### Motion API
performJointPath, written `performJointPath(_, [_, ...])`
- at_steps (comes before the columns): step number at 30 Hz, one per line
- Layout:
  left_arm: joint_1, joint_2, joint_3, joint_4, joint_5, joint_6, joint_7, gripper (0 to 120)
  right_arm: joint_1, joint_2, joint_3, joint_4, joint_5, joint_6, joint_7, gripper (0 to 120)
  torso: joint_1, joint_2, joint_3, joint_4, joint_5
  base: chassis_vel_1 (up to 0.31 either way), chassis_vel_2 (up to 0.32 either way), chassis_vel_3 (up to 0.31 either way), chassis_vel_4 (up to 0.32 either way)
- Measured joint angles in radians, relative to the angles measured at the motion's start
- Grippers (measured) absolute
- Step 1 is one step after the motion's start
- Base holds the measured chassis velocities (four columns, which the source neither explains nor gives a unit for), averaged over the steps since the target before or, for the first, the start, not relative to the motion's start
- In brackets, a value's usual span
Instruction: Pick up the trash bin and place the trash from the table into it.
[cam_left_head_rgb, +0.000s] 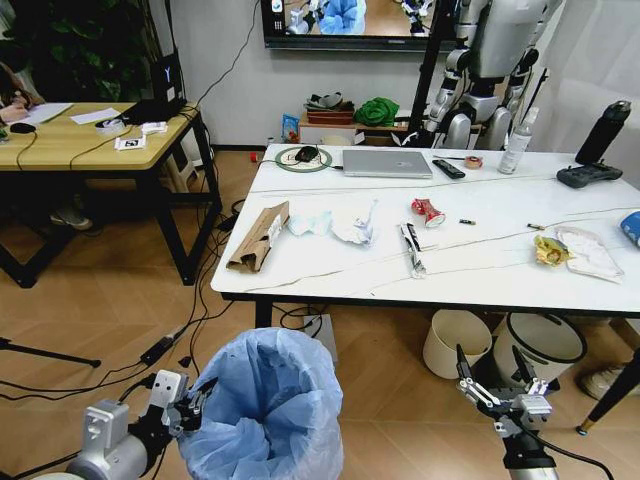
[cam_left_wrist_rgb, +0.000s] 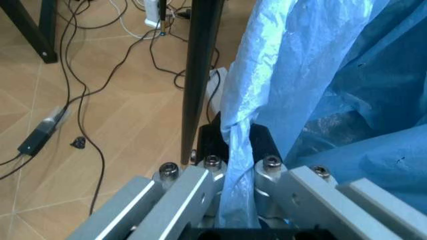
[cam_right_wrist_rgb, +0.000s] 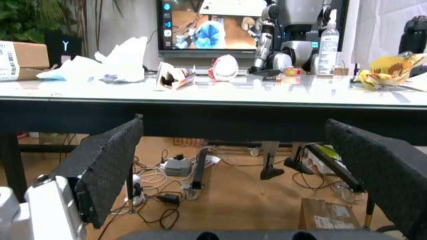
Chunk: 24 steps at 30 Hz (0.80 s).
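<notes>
The jaws of the left gripper (cam_left_wrist_rgb: 233, 200) are seen closed on a fold of the light-blue bag of the trash bin (cam_left_head_rgb: 265, 410), which is held low in front of the bench (cam_left_head_rgb: 480, 270), its mouth open upward and clear of the near edge. The bag is judged thin, soft and slippery, so a hold on film alone may slide or tear; the rim under the bag is judged the firmer place to be gripped, and the bin itself looks light. The jaws of the right gripper (cam_left_head_rgb: 505, 392) are spread wide with nothing between them, held below the bench edge, well apart from the bin. On the bench the trash is spread in a loose row: one torn brown cardboard piece (cam_left_head_rgb: 260, 236) nearest the left end, one crumpled pale-blue paper (cam_left_head_rgb: 309, 222), one crumpled white paper (cam_left_head_rgb: 356, 226), one silver wrapper (cam_left_head_rgb: 412, 248), one crushed red can (cam_left_head_rgb: 428, 212), one yellow wrapper (cam_left_head_rgb: 550, 251) lying against one clear packet (cam_left_head_rgb: 590, 252), and one blue-white cup (cam_left_head_rgb: 631, 227) at the right edge. All are judged light; the papers and wrappers are soft and best pinched at a raised fold, while the can is stiffer.
</notes>
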Motion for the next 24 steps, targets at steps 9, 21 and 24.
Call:
performJointPath(9, [0.0,-0.001,0.0,0.0,0.0,0.0,0.0,0,0.002,0.0,-0.001,-0.001,0.0,-0.001,0.0,100,0.017,0.038,0.022,0.0,0.0,0.0,0.0,0.0,0.0])
performJointPath(21, [0.0,-0.001,-0.001,0.001,0.0,0.0,0.0,0,0.003,0.001,-0.001,-0.004,0.0,-0.001,0.0,100,0.044,0.103,0.059,0.0,0.0,0.0,0.0,0.0,0.0])
performJointPath(24, [0.0,-0.002,-0.001,0.001,0.0,0.0,0.001,0,0.003,0.002,-0.001,-0.005,0.0,-0.001,0.0,100,0.049,0.113,0.064,0.0,0.0,0.0,0.0,0.0,0.0])
